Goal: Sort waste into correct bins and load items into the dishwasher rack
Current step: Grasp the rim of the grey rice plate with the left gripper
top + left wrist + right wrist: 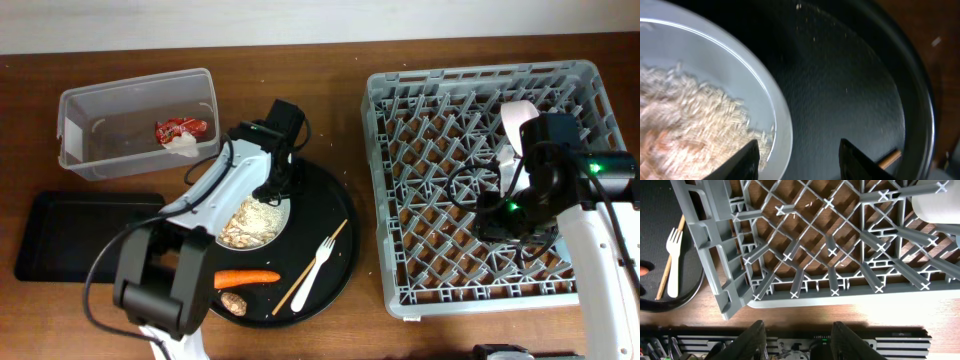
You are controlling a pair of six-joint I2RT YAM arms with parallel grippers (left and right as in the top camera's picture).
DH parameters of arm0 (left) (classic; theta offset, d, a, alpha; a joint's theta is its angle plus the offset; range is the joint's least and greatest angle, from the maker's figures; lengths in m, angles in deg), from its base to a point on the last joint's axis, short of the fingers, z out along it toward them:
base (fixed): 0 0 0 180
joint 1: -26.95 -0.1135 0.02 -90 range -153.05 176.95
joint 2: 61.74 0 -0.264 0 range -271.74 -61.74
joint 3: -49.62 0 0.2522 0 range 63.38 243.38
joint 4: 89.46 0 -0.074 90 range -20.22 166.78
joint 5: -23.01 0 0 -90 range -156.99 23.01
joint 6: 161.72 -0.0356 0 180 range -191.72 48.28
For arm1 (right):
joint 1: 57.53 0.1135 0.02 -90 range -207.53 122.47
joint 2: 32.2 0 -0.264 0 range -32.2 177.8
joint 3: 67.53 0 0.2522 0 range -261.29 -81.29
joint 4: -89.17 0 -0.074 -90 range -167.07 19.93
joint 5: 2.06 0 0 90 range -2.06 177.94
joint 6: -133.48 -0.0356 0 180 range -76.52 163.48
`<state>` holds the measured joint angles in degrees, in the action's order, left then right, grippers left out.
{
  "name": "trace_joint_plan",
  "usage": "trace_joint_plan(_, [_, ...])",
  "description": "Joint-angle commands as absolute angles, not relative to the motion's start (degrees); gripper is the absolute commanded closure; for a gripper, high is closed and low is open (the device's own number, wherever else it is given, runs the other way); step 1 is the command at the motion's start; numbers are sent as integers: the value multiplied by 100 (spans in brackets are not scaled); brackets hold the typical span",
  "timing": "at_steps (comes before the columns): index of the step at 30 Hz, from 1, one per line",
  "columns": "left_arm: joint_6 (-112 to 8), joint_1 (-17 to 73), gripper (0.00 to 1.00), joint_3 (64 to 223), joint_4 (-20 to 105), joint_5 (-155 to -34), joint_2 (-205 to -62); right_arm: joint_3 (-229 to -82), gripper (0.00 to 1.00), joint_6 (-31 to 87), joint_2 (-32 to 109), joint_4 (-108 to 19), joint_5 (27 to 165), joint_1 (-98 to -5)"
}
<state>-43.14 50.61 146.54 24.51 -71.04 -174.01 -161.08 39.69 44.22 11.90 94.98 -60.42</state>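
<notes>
On round black tray point(335, 210): white round plate point(765, 75), food scraps point(690, 110) on it.
Your left gripper point(800, 157): jaws apart, empty, over plate rim.
Your right gripper point(797, 340): jaws apart, empty, over dishwasher rack point(705, 230).

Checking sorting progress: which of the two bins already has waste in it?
The clear plastic tub at the back left: a red wrapper and white tissue lie inside. The shallow black tray in front of it shows none.

On brown wooden desk point(300, 60): round black tray point(335, 215); left of it shallow black tray point(70, 235), up-left clear tub point(75, 150), right grey rack point(440, 250)
</notes>
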Motion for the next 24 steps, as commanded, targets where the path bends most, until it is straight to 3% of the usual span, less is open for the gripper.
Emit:
trace_joint_plan(1, [-4087,5070,50,14689,2628,-7126,-17830,-16067,54,4030,4337,1212,9568,-6008])
trace_joint_plan(4, [-4087,5070,50,14689,2753,-7124,-18077,-16067,54,4030,4337,1210,9566,-6008])
trace_joint_plan(6, [-4087,5070,61,14689,2860,-7013,-18092,-16067,54,4030,4337,1210,9566,-6008])
trace_joint_plan(12, [-4089,5094,68,14689,2775,-6849,-18356,-16067,54,4030,4337,1210,9566,-6008])
trace_joint_plan(15, [-4091,5096,89,14691,2687,-6847,-18365,-16067,54,4030,4337,1210,9564,-6008])
trace_joint_plan(16, [-4091,5096,92,14691,2641,-6844,-18365,-16067,53,4030,4337,1210,9564,-6008])
trace_joint_plan(20, [-4091,5085,99,14691,2460,-6735,-18365,-16067,54,4030,4337,1212,9564,-6008])
trace_joint_plan(24, [-4095,5085,99,14715,2206,-6492,-18363,-16067,54,4030,4337,1212,9564,-6008])
